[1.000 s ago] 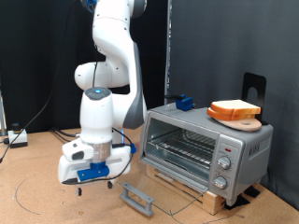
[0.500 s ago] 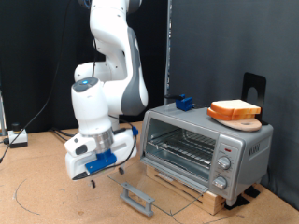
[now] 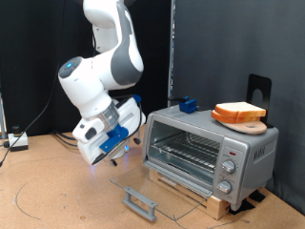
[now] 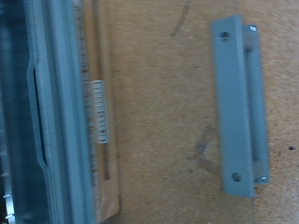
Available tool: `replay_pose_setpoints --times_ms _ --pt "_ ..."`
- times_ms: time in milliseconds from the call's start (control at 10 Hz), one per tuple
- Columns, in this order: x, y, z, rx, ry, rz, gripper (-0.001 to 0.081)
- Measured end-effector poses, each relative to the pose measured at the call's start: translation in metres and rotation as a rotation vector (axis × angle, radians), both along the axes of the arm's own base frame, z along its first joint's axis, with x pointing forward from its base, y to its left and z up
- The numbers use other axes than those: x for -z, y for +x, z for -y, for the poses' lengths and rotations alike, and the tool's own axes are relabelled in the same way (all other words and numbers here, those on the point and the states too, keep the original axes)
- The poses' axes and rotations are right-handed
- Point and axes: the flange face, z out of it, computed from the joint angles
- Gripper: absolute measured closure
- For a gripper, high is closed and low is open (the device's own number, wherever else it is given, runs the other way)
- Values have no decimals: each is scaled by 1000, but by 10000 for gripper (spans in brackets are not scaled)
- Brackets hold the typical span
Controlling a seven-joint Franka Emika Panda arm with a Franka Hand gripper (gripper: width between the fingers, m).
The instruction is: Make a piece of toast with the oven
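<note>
The silver-grey oven [image 3: 244,151] stands at the exterior view's right with its glass door swung down flat, the grey bar handle [image 3: 140,201] resting low near the table. Two stacked slices of toast [image 3: 236,108], pale-faced with orange-brown crusts, lie on top of the oven on a tan board [image 3: 250,124]. My gripper [image 3: 94,157] hangs tilted in the air to the left of the oven, above and apart from the door handle, with nothing seen between its fingers. The wrist view shows the door handle [image 4: 238,112] and the oven's front edge [image 4: 56,112], but no fingers.
A wooden base [image 3: 189,191] sits under the oven. A blue object [image 3: 187,104] and a black stand [image 3: 258,90] are at the oven's back edge. Cables [image 3: 17,142] lie at the table's left edge. A dark curtain hangs at the back.
The arm has risen and swung up and to the right, carrying the gripper from just above the table near the door handle to mid-height. The oven door stays down.
</note>
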Motion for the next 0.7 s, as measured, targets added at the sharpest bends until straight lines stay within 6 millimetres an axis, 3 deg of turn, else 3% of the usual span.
replay_pose_setpoints --times_ms 300,500,700 --pt "-35 -9 -8 1 -35 -3 -3" --pt "-36 -6 -13 -20 10 34 -3" --pt "-50 -1 -41 -134 161 121 -3"
